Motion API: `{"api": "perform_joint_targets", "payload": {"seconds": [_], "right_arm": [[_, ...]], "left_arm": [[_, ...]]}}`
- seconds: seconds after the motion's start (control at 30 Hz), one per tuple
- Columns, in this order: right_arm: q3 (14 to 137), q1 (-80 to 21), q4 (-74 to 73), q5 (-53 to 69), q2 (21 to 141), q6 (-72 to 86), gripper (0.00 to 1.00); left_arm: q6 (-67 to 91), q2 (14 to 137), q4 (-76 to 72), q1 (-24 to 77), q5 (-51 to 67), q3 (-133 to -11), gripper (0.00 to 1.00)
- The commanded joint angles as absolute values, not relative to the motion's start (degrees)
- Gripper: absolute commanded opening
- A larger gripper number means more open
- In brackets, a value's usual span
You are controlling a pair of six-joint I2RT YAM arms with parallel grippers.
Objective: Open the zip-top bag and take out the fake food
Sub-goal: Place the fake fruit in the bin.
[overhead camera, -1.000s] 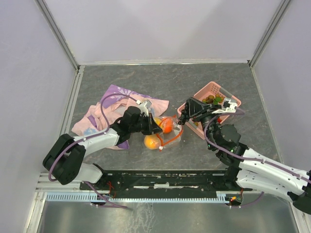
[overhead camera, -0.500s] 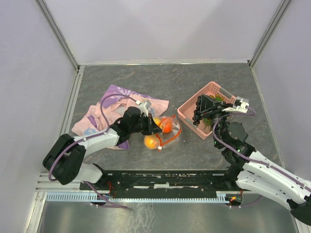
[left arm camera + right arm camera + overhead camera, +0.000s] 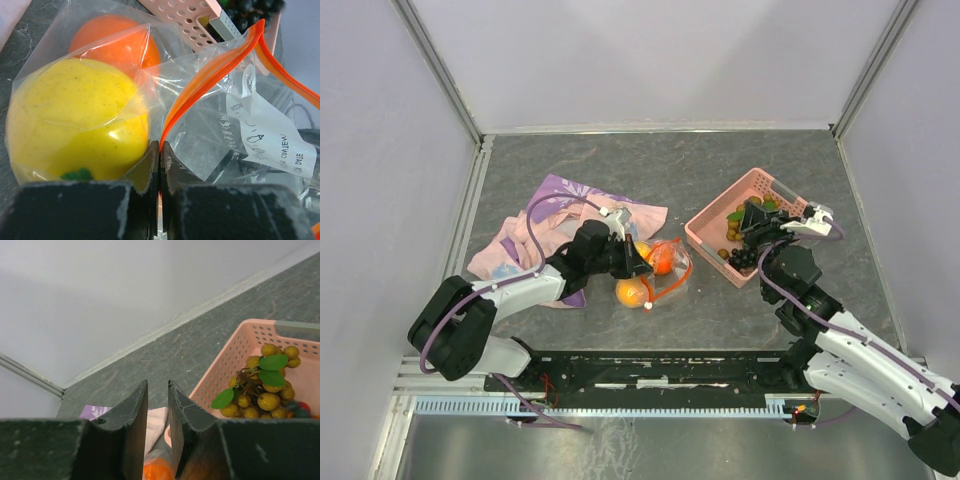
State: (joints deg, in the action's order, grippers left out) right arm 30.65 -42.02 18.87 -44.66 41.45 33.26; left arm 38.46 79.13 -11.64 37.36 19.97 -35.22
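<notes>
Centrally on the grey surface point(image 3: 720, 160), between the patterned cloth point(image 3: 555, 215) and the pink basket point(image 3: 235, 352), lies one zip-top bag point(image 3: 200, 125). It is clear, crinkled plastic with a white printed label point(image 3: 270, 135) on one side and an orange-red zip strip point(image 3: 212, 72) along the mouth. The strip's two halves stand parted in a loop: mouth open.

Inside are three pieces: one yellow fruit point(image 3: 70, 125), finely speckled with a bit of green at its base, one orange point(image 3: 120, 47) behind it, and one yellow-orange on the near side. The first two press against the film.

The left claw point(image 3: 159, 150) is closed tight on a fold of the bag's plastic, right beside the yellow fruit.

In the basket lies one tan-brown grape bunch point(image 3: 262, 390) with green leaves. One dark purple grape bunch point(image 3: 744, 257) shows at the basket's near wall, right against the right claw point(image 3: 157, 385). That claw's fingers stand a narrow gap apart. Nothing shows between them in the wrist view, and whether they grip the dark bunch cannot be told.
</notes>
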Motion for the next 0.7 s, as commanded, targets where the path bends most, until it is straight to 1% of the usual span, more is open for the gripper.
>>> {"api": "perform_joint_targets", "payload": {"seconds": [0.0, 0.23, 0.33, 0.43, 0.53, 0.57, 0.67], "right_arm": [[29.6, -40.4, 17.5, -45.9, 42.4, 35.8, 0.31], [28.6, -38.5, 13.7, -45.1, 43.8, 40.1, 0.35], [29.3, -36.7, 9.5, -44.6, 44.7, 44.2, 0.4], [29.8, -33.7, 4.9, -41.4, 45.8, 51.2, 0.51], [30.0, -29.3, 3.3, -34.7, 47.4, 57.2, 0.63], [30.0, -27.6, 3.4, -31.9, 48.0, 58.9, 0.65], [29.9, -23.2, 5.3, -23.6, 49.9, 62.0, 0.68]], "left_arm": [[35.1, 78.1, -10.6, 37.4, 19.4, -34.5, 0.03], [35.0, 77.8, -10.5, 37.4, 19.3, -34.7, 0.03], [35.0, 77.8, -10.3, 37.3, 19.4, -34.8, 0.03], [35.0, 77.6, -10.1, 37.3, 19.4, -35.0, 0.03], [34.8, 77.0, -9.7, 37.3, 19.3, -35.2, 0.03], [34.7, 76.9, -9.5, 37.2, 19.3, -35.3, 0.03], [34.6, 76.4, -9.1, 37.2, 19.3, -35.2, 0.03]]}}
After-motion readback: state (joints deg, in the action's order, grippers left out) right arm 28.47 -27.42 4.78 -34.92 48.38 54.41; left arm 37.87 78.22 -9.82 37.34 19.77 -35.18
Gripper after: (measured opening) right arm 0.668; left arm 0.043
